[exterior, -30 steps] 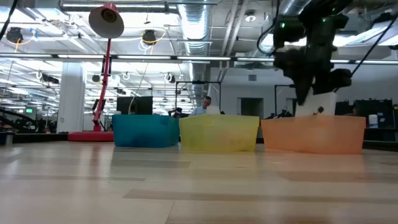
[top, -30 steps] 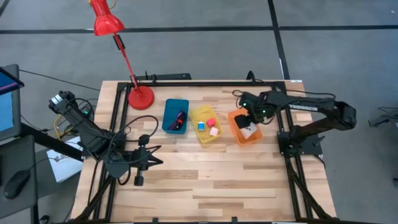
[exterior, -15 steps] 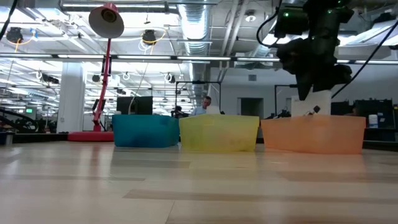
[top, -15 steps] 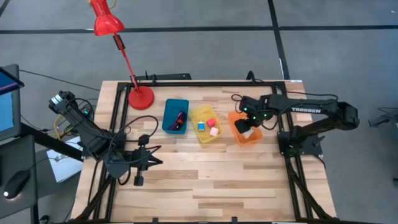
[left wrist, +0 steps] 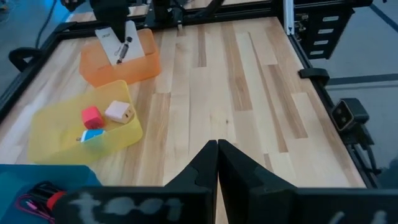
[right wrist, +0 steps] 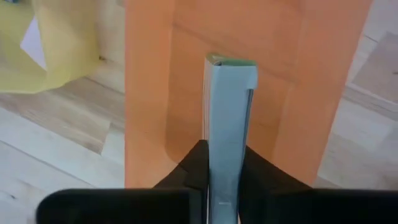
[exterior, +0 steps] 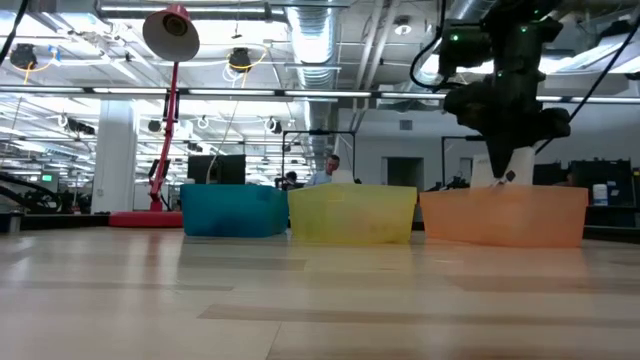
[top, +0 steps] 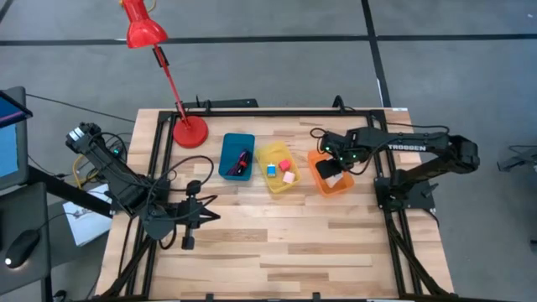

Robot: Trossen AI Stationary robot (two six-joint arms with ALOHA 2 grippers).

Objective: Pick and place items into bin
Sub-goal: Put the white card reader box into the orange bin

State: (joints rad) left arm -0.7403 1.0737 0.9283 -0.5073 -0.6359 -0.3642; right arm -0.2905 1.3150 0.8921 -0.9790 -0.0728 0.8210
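Observation:
My right gripper hangs over the orange bin, pointing down, and is shut on the white card with a black mark. The card's top shows above the bin's rim in the low view. The yellow bin holds pink, red and light-blue blocks. In the blue bin lie a dark red cord and a bundled black cable with a red band. My left gripper waits shut above the table's near left part, holding nothing. My right gripper pinches the white card between its two fingers, one on each flat face. The fingers come from above, pointing down into the orange bin. The card reaches down from the fingers, slightly tilted. The bin wall hides whether its lower end touches the bin's floor.
The three bins stand side by side across the table's far half. A red desk lamp stands at the far left corner. Bare wooden table lies between the bins and the near edge. A black frame runs along the table's edges.
Over the orange bin, the white card under my right gripper shows narrower and more slanted in the low view than a second ago. My left arm has kept still.

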